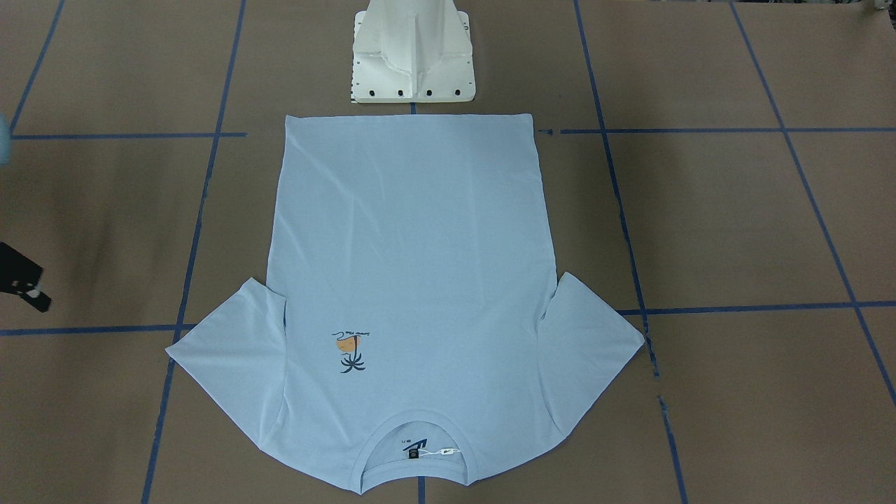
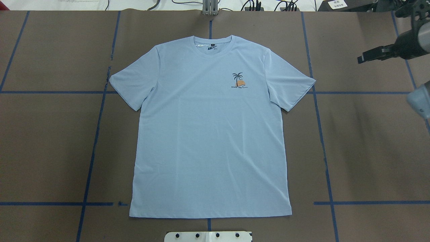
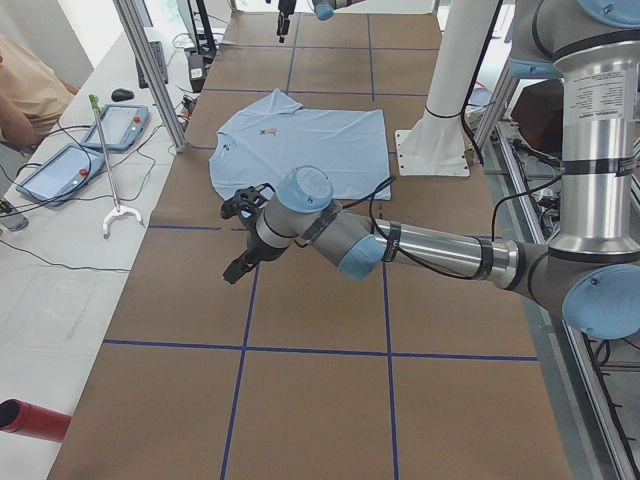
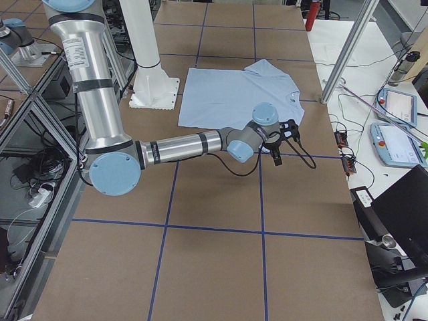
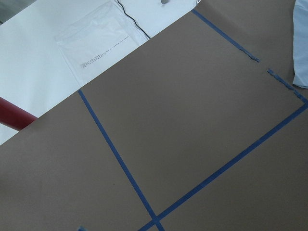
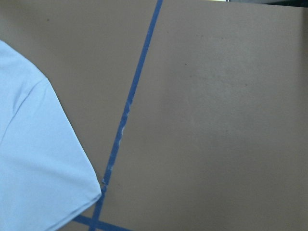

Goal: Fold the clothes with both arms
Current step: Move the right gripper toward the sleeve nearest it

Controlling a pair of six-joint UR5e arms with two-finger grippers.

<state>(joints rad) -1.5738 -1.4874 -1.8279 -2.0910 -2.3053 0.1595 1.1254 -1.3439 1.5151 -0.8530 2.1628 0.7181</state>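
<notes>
**Shirt lies flat, no fold made yet**

The light blue T-shirt (image 2: 208,134) lies flat in the middle of the brown table (image 2: 50,151), front side up. In the overhead view its collar (image 2: 211,45) points to 12 o'clock. Its bottom edge sits at 6 o'clock, near the white base (image 2: 208,237). One sleeve (image 2: 134,84) reaches toward 10 o'clock and the other toward 2 o'clock. I see no fold in it, so I think the job is at its very start. All the folds are left to do.

Nothing touches the shirt. The right gripper (image 2: 366,57) hangs out past the 2 o'clock sleeve, well apart from the cloth. It is small and dark, and I cannot tell if its fingers are spread or pressed together. The left gripper (image 3: 235,240) shows only from the side, over bare table, so I cannot tell there either. The wrist cameras show mostly table, blue tape (image 5: 115,159) and a bit of shirt.
</notes>
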